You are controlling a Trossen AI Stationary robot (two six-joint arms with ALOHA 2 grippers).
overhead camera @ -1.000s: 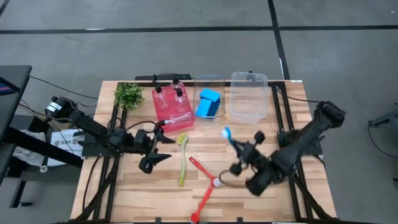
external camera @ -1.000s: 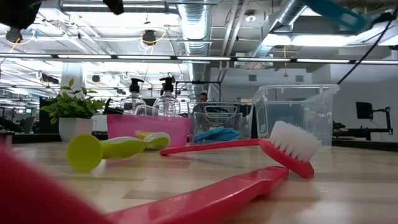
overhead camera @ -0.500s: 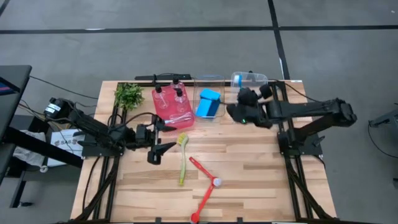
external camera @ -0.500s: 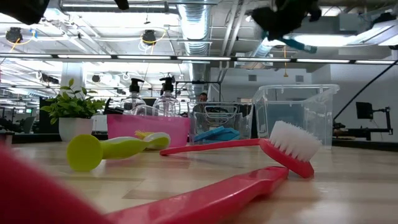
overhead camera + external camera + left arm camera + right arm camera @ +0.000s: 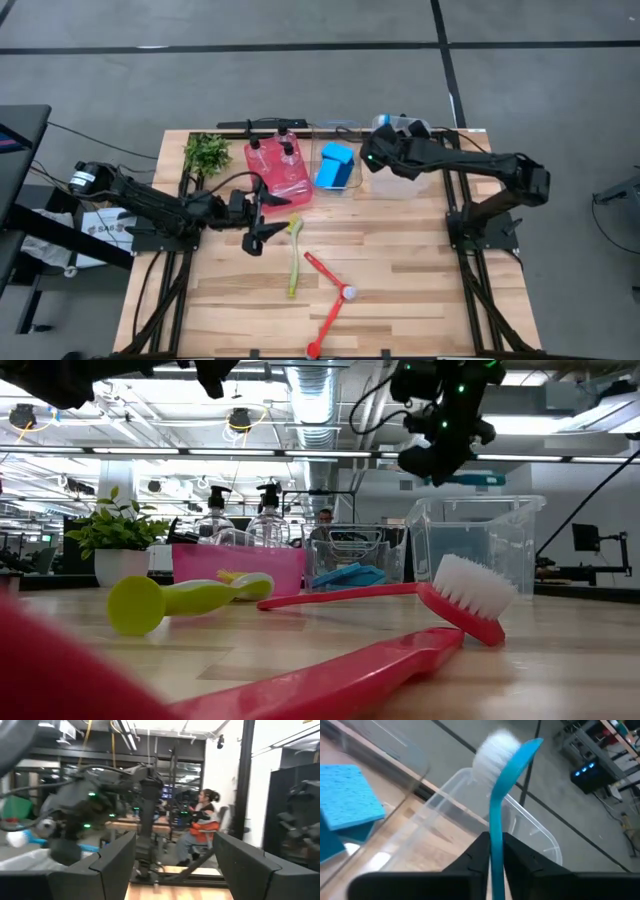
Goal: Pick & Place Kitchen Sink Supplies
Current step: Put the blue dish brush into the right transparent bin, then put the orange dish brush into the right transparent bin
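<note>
The blue brush (image 5: pixel 504 795) was pinched tight in my right claw (image 5: pixel 492 851), and I had it up in the air over the big clear bin (image 5: pixel 400 178) at the back of the table (image 5: pixel 420 290). Its white bristles pointed away from the claw, and it was not inside the bin yet. I think letting it go into that bin was the next job. Some things looked put away already. Three clear bottles (image 5: pixel 274 158) with black pump tops stood in the red bin (image 5: pixel 275 185), and blue sponges (image 5: pixel 336 165) sat in the small clear bin (image 5: pixel 338 130) beside it. Three brushes were not done. The yellow-green brush (image 5: pixel 294 255) and two red brushes (image 5: pixel 330 300) lay on the table in front. The two red ones met near the white head. My left claw (image 5: pixel 262 228) was spread apart and held nothing. It hung just beside the bristle end of the yellow-green brush, near the front of the red bin. I think that brush should come next. So I would say the job was a bit more than half done.
</note>
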